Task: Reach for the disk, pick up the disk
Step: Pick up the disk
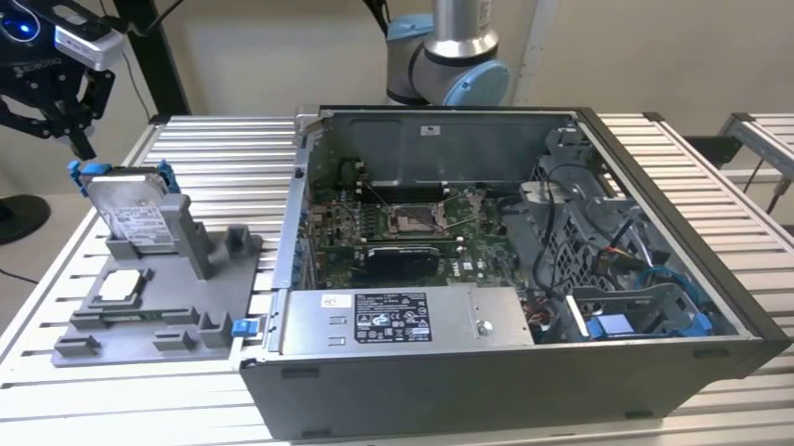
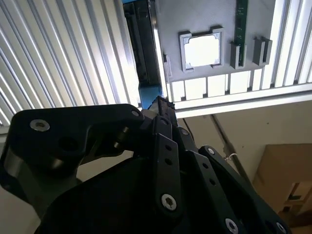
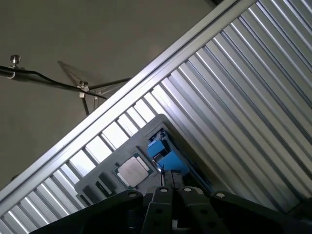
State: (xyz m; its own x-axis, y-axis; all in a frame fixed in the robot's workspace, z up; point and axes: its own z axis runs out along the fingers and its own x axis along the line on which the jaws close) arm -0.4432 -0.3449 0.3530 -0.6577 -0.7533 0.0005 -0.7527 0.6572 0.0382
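Note:
The disk [image 1: 134, 212] is a silver-grey hard drive with a white label and a blue bracket. It stands on edge, leaning back, in a grey holder [image 1: 155, 321] at the exterior view's left. My black gripper [image 1: 85, 149] hangs just above the disk's top corner on that side, fingers drawn together to a point, with nothing seen between them. In both wrist views the disk's blue bracket edge [image 2: 150, 92] [image 3: 164, 153] lies just beyond the gripper [image 2: 163, 105] [image 3: 173, 189].
A small white-silver square chip [image 1: 121, 283] [image 2: 202, 50] [image 3: 131, 170] lies flat in the holder. An open computer case [image 1: 522, 279] stands to the exterior view's right of the holder on the slatted metal table [image 1: 199, 158]. The arm's base [image 1: 447, 65] rises behind the case.

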